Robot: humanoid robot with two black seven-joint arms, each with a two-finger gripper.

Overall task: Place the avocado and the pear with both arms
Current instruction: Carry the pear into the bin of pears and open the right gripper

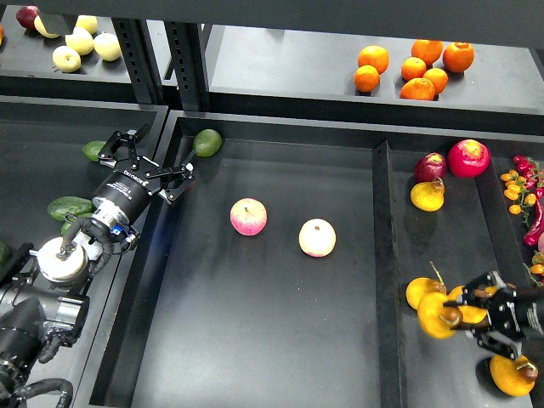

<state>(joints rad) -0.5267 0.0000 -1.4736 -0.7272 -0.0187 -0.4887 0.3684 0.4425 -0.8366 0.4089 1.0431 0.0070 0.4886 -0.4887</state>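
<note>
The pear (433, 316), orange-yellow with a dark dimple, is held in my right gripper (456, 320) low over the right tray (442, 238); the fingers are shut on it. The dark green, elongated avocado (68, 206) lies in the left tray (51, 136), partly behind my left arm. My left gripper (145, 161) is open and empty over the wall between the left and middle trays, up and right of the avocado.
A lighter, rounder avocado (206, 141) lies in the middle tray's far left corner. Two pink-and-yellow apples (248, 216) (317, 237) lie mid-tray. Other orange-yellow fruits (420, 290) (512, 374) crowd around the right gripper. Oranges (414, 66) sit on the back shelf.
</note>
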